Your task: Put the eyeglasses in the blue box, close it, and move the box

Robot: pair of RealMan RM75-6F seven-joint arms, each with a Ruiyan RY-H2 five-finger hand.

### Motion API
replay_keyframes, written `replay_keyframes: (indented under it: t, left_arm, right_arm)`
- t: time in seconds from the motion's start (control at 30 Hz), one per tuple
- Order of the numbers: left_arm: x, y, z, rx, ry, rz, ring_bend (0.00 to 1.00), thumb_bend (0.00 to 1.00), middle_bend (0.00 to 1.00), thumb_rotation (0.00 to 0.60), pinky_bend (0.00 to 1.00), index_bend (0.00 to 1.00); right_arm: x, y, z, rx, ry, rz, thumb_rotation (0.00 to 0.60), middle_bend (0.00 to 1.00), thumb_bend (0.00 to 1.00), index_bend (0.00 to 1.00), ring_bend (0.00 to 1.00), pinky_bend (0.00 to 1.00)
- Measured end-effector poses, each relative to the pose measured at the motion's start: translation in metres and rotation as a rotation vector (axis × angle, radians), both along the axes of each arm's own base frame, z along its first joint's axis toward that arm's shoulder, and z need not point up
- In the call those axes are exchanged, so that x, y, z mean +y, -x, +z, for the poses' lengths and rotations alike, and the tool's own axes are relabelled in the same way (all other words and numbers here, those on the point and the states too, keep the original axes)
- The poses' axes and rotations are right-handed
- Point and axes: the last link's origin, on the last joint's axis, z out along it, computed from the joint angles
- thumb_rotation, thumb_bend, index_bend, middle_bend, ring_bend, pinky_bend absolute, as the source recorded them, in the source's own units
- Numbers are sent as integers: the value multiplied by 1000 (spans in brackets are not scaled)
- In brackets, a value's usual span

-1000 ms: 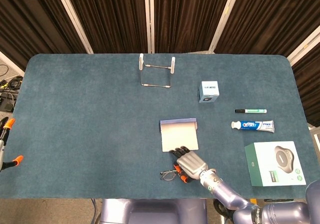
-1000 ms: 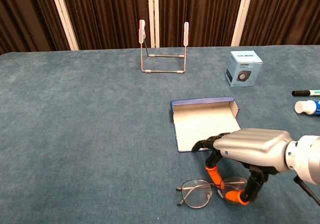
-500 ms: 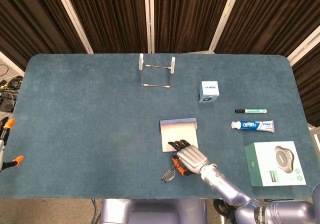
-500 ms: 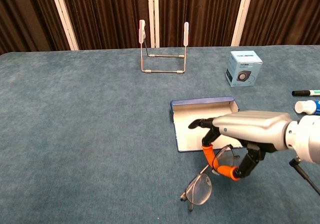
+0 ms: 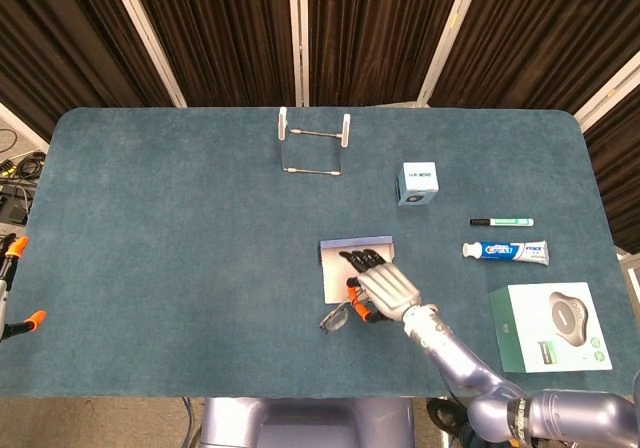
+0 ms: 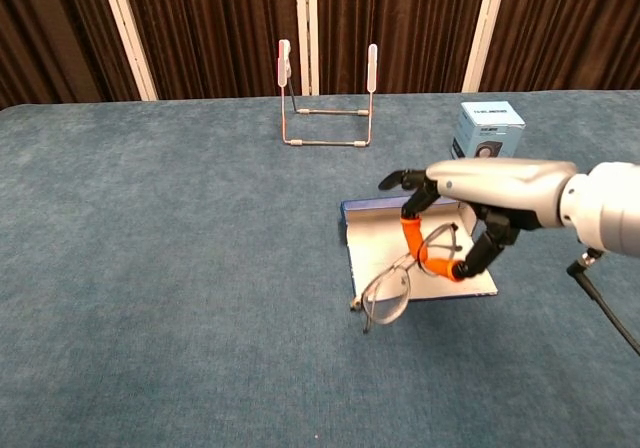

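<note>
The glasses hang tilted, lifted off the counter, over the near edge of the open blue box, which lies right of the counter's middle. The right hand pinches them between thumb and orange-tipped fingers, the other fingers reaching forward. The left hand is out of sight.

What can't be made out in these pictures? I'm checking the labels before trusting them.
- Left hand: in neither view, out of frame.
- Blue box floor: partly covered by the right hand and the eyeglasses, both views.
- Eyeglasses' far lens: chest view, behind the fingers.
- Toothpaste print: head view, too small.
</note>
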Motion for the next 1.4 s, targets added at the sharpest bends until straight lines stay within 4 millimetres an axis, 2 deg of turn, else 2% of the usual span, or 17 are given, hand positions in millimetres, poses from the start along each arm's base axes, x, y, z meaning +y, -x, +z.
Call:
replay_keyframes:
  t: [0.23,0.43,0.7,0.77,0.83,1.0,1.1,1.4]
  left_arm:
    - [2,2,1,1,-4,10,0,0,0,600,0,0]
    - [3,4,3,-4,-12,18,0,0,0,600,0,0]
    - [7,12,5,-11,-11,46,0,0,0,600,0,0]
    - [8,14,6,-14,-11,53,0,0,0,600,0,0]
    - [9,14,6,-16,-12,54,0,0,0,600,0,0]
    - [8,13,5,-16,-8,50,0,0,0,600,0,0]
    - [8,13,5,-15,-6,51,0,0,0,600,0,0]
    - [7,10,3,-16,-2,38,0,0,0,600,0,0]
  right_arm:
    - [-29,0,-14,23,69,-51,600,26,379,639,0,0]
    - [-45,-4,-30,32,98,-93,600,25,380,639,0,0]
    - [-70,-1,-35,74,168,-115,600,25,379,637,0,0]
    - [-74,1,-35,83,179,-121,600,17,378,602,0,0]
    - [-77,4,-36,94,185,-129,600,5,369,517,0,0]
    - [-75,4,-33,92,190,-113,600,0,235,306,0,0]
    - [-71,3,-28,86,197,-87,600,0,188,287,0,0]
    - [-58,-1,-14,60,209,-14,600,0,147,269,0,0]
